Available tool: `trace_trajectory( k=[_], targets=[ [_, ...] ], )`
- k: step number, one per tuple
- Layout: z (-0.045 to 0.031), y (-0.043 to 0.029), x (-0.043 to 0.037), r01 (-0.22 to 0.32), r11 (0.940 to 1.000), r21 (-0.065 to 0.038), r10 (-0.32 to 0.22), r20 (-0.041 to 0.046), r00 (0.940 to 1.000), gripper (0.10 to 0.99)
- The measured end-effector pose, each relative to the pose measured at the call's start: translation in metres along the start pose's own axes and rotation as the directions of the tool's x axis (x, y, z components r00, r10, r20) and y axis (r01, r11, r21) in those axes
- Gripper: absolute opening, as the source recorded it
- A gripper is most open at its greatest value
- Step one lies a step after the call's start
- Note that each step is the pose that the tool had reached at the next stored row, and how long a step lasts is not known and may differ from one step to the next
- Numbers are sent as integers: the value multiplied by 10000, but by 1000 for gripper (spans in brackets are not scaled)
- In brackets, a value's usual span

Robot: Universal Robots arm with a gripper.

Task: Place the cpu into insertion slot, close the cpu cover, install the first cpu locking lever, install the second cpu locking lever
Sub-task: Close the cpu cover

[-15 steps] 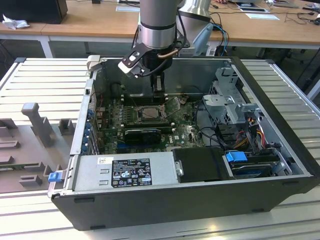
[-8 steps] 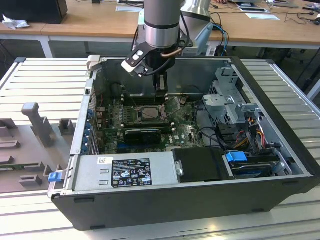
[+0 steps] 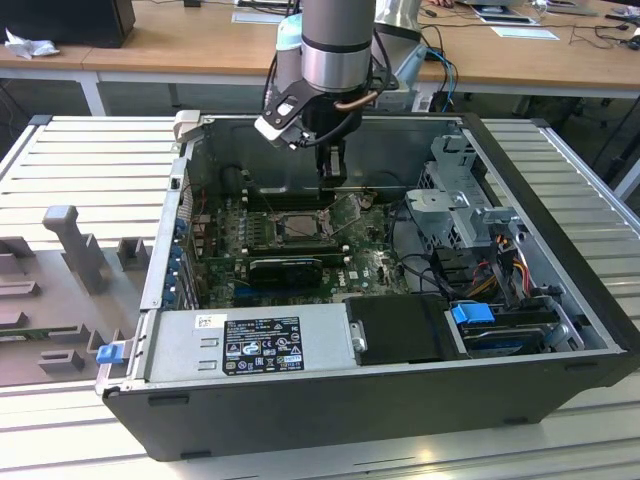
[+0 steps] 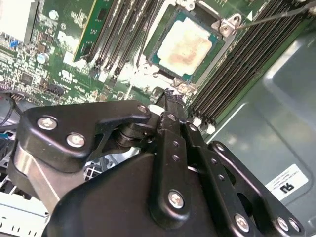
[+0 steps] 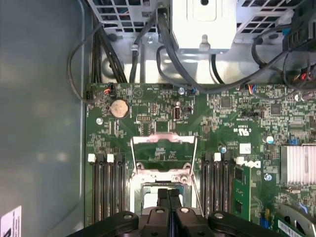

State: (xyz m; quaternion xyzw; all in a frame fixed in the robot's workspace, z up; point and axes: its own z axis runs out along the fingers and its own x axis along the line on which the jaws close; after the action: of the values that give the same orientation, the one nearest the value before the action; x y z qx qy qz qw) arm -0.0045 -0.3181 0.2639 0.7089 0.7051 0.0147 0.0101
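cpu (image 4: 186,43) sits in the insertion slot (image 3: 300,226), memory slots (image 5: 106,190) flanking it on both sides; cpu cover (image 5: 163,148) looks swung up off one edge; gripper (image 5: 168,193) just above the slot.

You'll find little print here that can be read. The lettering on the label (image 3: 262,345) on the power supply (image 3: 325,345) is too fine to make out. A white sticker (image 4: 286,183) on the case wall (image 4: 276,123) perhaps carries a certification mark.

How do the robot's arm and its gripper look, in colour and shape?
The arm is a silver-grey cylinder with a black band, a pale blue cap and a copper-coloured cable looping at the wrist. The gripper is black, built of flat linked bars with rounded ends, fastened by silver screws.
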Motion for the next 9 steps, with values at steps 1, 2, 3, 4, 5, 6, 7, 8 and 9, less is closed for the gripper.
trace_trajectory(
  k=[1,2,3,4,5,6,7,8,9],
  targets=[
    [1,12,0,0,10000,5,0,-1,10000,106],
    [1,21,0,-1,10000,8,1,-1,10000,106],
    [1,28,0,-1,10000,11,1,-1,10000,106],
    [2,48,0,-1,10000,18,1,-1,10000,106],
    [3,64,1,-1,10000,24,1,-1,10000,106],
    [3,77,1,-1,10000,28,1,-1,10000,106],
    [4,112,2,1,10000,40,-1,0,10000,106],
    [7,127,2,0,10000,48,0,-1,10000,106],
    [12,163,4,7,10000,68,-7,-2,10000,106]
  ],
)
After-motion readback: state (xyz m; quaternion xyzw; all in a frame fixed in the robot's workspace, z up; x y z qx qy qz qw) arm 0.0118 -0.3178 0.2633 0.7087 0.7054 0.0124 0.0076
